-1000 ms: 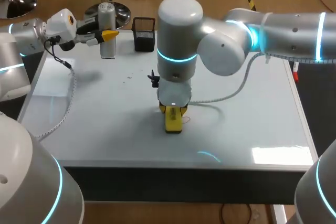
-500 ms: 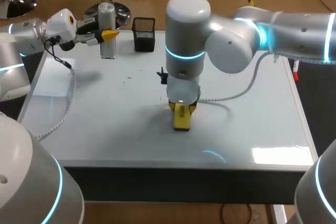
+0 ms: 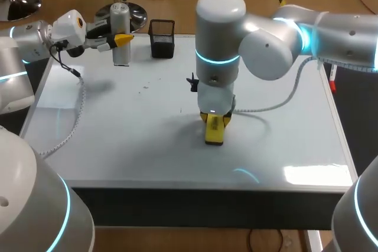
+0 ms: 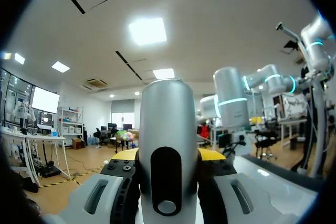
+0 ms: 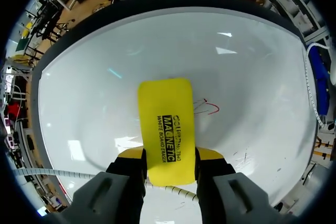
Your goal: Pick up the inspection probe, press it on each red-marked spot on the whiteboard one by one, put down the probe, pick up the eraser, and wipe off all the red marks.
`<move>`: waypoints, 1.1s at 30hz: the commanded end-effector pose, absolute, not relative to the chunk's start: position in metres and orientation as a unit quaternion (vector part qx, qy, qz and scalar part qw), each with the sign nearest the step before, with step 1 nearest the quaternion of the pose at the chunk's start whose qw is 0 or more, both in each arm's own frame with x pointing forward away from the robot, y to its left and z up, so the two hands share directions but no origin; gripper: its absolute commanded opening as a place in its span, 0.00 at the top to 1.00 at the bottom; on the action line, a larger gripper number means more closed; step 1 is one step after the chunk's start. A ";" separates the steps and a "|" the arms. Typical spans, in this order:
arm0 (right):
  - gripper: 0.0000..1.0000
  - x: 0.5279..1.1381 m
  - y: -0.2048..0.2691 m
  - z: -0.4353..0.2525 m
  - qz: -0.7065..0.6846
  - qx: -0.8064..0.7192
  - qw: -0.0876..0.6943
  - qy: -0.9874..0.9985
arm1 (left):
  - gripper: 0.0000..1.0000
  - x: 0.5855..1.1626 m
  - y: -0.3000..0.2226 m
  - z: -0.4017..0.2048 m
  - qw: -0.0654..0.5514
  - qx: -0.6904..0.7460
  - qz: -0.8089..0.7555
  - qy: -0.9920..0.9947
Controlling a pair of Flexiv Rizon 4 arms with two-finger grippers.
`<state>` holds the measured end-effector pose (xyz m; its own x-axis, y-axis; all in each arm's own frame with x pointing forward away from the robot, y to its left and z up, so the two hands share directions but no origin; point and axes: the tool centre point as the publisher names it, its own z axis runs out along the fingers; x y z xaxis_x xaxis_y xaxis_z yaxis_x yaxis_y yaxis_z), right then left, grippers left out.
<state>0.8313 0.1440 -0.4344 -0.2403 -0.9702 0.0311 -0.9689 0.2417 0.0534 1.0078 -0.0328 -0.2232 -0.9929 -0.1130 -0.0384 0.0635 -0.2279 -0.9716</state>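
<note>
Right wrist view: my right gripper (image 5: 169, 157) pinches eraser (image 5: 165, 119) from both sides, flat face toward whiteboard (image 5: 94, 82) for wiping; red mark (image 5: 209, 107) just beside eraser, not yet wiped. Left gripper (image 4: 168, 157) clamps inspection probe (image 4: 167, 124), held aside, I judge, to leave wiping path free
</note>
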 end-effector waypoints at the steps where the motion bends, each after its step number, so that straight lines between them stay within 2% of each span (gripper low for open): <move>1: 1.00 0.835 0.134 -0.464 -0.007 0.616 0.032 -0.787 | 1.00 1.008 -0.033 -0.222 0.056 -0.020 -0.783 0.619; 13: 1.00 0.847 0.130 -0.434 -0.001 0.627 0.027 -0.779 | 1.00 1.008 -0.033 -0.222 0.056 -0.020 -0.783 0.619; 22: 1.00 0.853 0.168 -0.388 -0.015 0.667 -0.015 -0.745 | 1.00 1.008 -0.033 -0.222 0.056 -0.020 -0.783 0.619; 33: 1.00 0.834 0.222 -0.405 -0.026 0.674 -0.025 -0.738 | 1.00 1.008 -0.033 -0.222 0.056 -0.020 -0.783 0.619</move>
